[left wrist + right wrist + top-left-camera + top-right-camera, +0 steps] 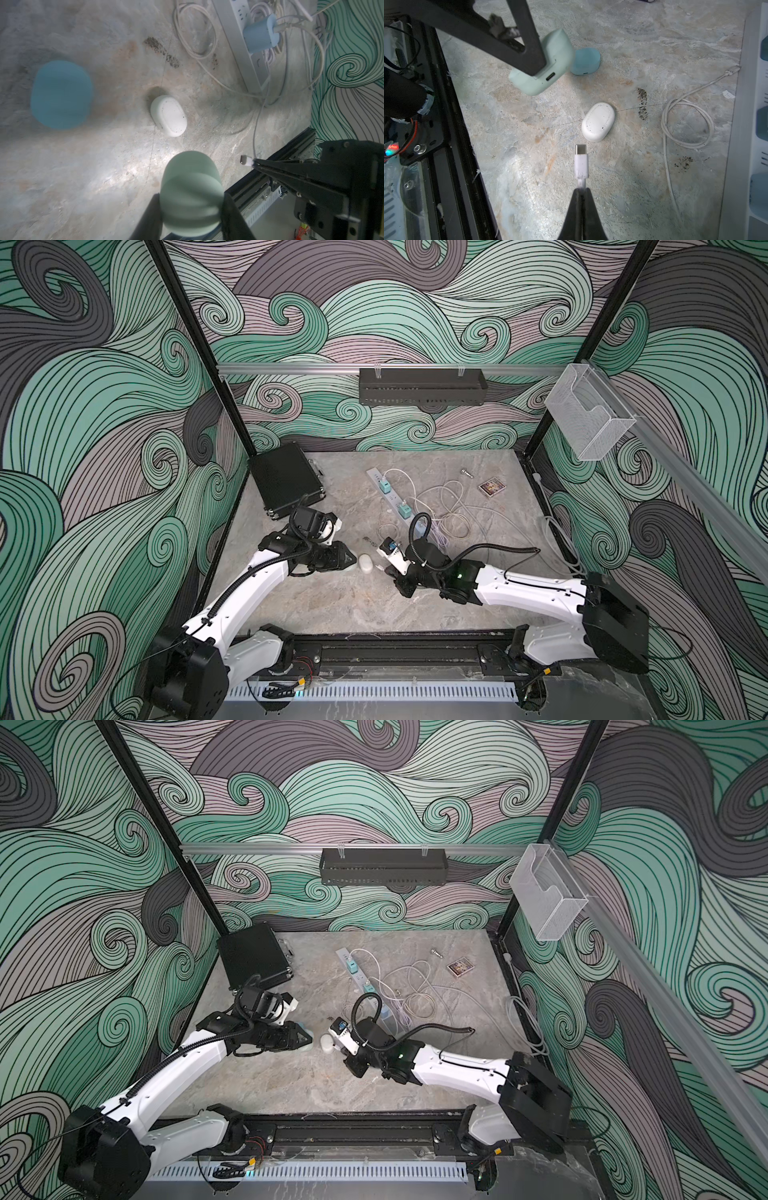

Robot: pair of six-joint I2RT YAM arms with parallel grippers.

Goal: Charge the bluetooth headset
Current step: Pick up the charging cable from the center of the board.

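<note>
My left gripper (190, 199) is shut on a mint-green headset case (191, 187), held well above the table; its charging port (550, 76) faces the right arm. My right gripper (581, 190) is shut on a white USB-C cable, whose plug (581, 160) sticks out past the fingertips, pointing toward the left gripper with a gap between them. A white case (598, 121) lies on the table between the two grippers (365, 563) (327, 1043). A blue case (585, 61) sits on the table beside the green one. In both top views the grippers face each other at mid-table.
A white power strip (388, 497) with teal chargers (404, 511) and loose coiled cables (449, 506) lies behind the right arm. A black ribbed box (286, 481) is at the back left. A small card box (491, 487) and a metal bolt (466, 473) lie at the back right.
</note>
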